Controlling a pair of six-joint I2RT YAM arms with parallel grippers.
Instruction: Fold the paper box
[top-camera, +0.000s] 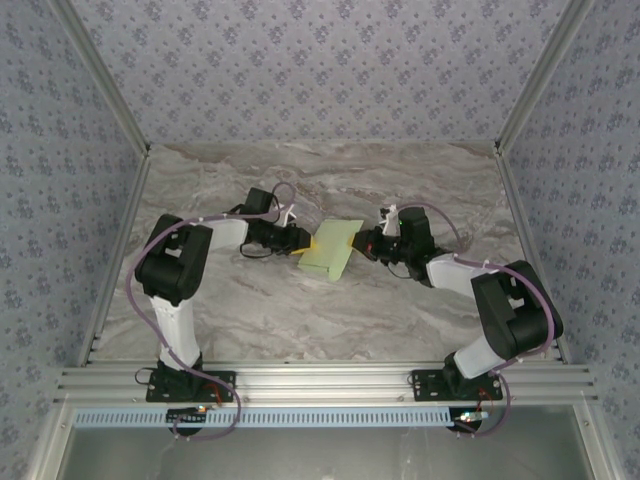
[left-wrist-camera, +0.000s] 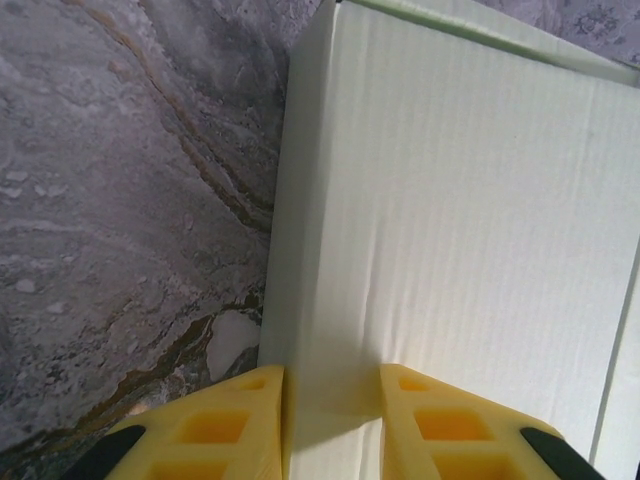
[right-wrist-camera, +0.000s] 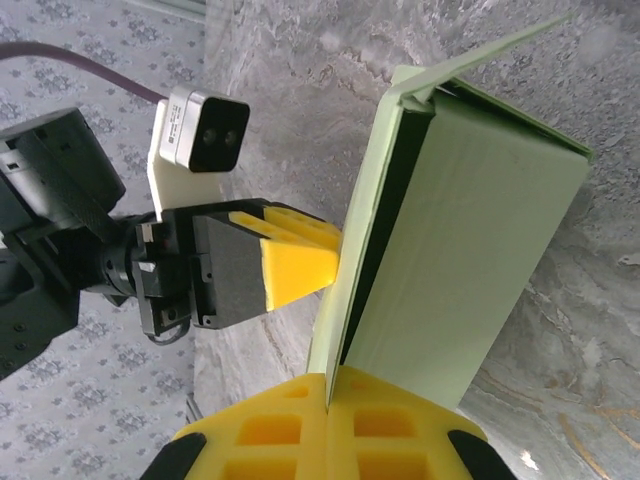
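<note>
Two pincers hold the paper box (top-camera: 332, 248) from opposite sides, and the marbled tabletop (top-camera: 300, 320) lies under the box. At the left side of the box, the left pincer (left-wrist-camera: 332, 385) presses its yellow fingers (left-wrist-camera: 230, 420) on both faces of one narrow edge. At the right side of the box, the right pincer (right-wrist-camera: 330, 385) is clamped on a thin open flap. We see the box tilted; we cannot tell if it touches the tabletop.

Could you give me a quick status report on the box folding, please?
Right gripper shut on paper box panel edge. Left gripper straddles box end, grip unclear. Box partly formed, panel ajar. Nothing in the way.
</note>
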